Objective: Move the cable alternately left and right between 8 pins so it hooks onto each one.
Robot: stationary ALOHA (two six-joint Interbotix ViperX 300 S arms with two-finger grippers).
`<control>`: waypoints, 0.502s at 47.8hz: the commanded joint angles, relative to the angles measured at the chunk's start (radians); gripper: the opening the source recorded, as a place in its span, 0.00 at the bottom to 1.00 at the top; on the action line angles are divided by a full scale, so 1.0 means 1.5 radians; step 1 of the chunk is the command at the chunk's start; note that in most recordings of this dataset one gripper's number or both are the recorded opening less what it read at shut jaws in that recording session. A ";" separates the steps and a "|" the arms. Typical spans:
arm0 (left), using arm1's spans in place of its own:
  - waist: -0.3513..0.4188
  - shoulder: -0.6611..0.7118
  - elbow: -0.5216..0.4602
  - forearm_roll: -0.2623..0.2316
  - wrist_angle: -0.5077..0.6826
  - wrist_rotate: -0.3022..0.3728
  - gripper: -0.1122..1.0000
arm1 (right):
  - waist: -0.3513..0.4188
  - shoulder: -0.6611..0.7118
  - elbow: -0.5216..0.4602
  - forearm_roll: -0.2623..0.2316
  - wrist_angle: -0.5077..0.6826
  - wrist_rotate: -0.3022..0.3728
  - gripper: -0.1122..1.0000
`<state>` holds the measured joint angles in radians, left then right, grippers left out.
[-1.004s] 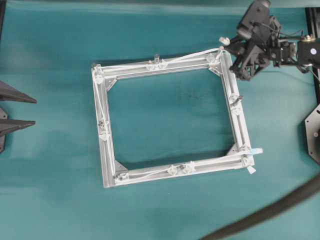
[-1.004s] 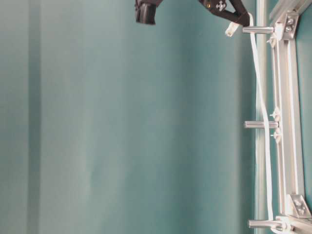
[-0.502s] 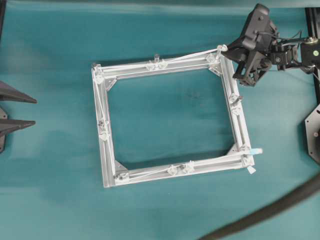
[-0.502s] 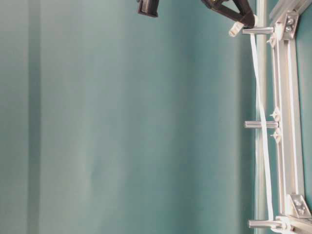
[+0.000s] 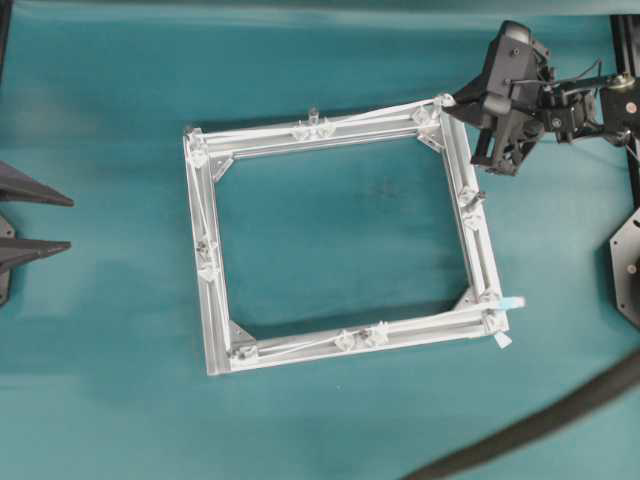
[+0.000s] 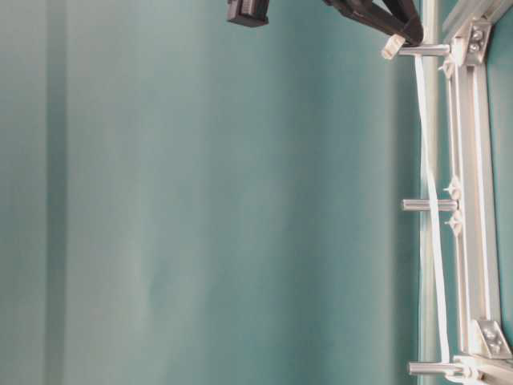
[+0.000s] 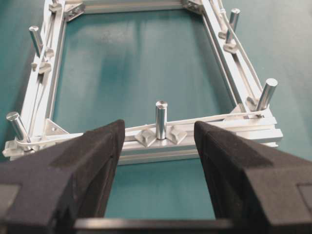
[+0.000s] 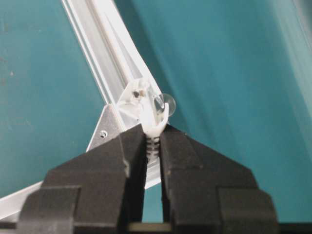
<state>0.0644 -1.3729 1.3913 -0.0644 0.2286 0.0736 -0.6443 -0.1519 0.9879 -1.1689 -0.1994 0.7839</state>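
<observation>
- The overhead camera looks straight down on my whole teal table, from far off.
- The table-level camera, turned on its side, sights close along one side of the aluminium frame.
- My left wrist camera looks out between my left gripper across that frame.
- My right wrist camera sits very near one frame corner.

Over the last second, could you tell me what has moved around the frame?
The right gripper, shut on the cable plug, swung from beyond the frame's far right corner onto the corner pin, drawing the cable closer. The frame, other pins and open left gripper stayed put.
</observation>
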 commanded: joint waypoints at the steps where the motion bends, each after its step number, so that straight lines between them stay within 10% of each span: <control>1: 0.003 0.005 -0.006 0.002 -0.006 -0.004 0.64 | 0.032 -0.001 0.009 -0.007 -0.038 -0.004 0.16; 14: 0.003 0.006 -0.007 0.003 -0.006 -0.004 0.64 | 0.042 -0.012 0.018 -0.007 -0.058 -0.004 0.20; 24: 0.002 0.005 -0.006 0.003 -0.006 -0.005 0.64 | 0.054 -0.018 0.022 -0.007 -0.055 -0.006 0.63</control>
<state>0.0660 -1.3729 1.3913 -0.0644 0.2286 0.0736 -0.5798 -0.1595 1.0262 -1.1781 -0.2715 0.7716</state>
